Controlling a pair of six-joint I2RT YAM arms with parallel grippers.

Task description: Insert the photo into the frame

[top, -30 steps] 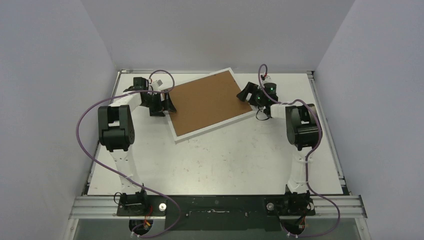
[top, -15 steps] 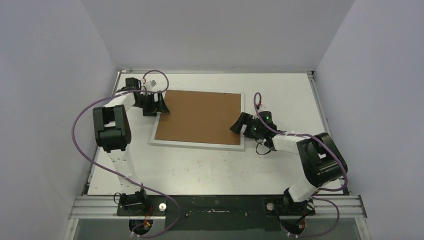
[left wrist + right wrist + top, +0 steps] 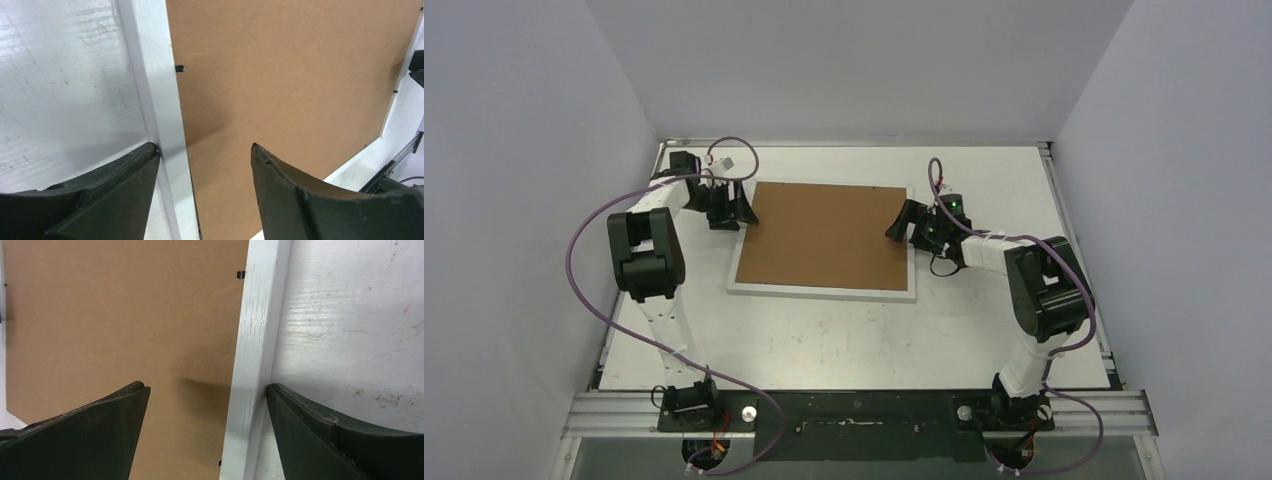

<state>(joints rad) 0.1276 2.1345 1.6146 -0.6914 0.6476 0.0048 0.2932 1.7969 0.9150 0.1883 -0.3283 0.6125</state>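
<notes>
The frame (image 3: 824, 290) lies flat at the back middle of the table with its brown back board (image 3: 824, 235) facing up. The photo is not in view. My left gripper (image 3: 742, 208) is open and straddles the frame's left white edge (image 3: 155, 80): one finger touches the outer side, the other hangs over the board (image 3: 290, 75). My right gripper (image 3: 902, 220) is open and straddles the right white edge (image 3: 257, 315) the same way, its outer finger (image 3: 320, 435) against the rim. Both gripper gaps show in the wrist views (image 3: 204, 146) (image 3: 207, 386).
Small black retaining tabs sit at the board's rim (image 3: 179, 68) (image 3: 240, 274). The white tabletop (image 3: 844, 340) stretches in front of the frame. Grey walls enclose the back and sides. Purple cables loop off both arms.
The frame has turned from a tilted pose to square with the table. My right gripper swung down along the right edge, then back up to its middle. My left gripper stayed at the left edge.
</notes>
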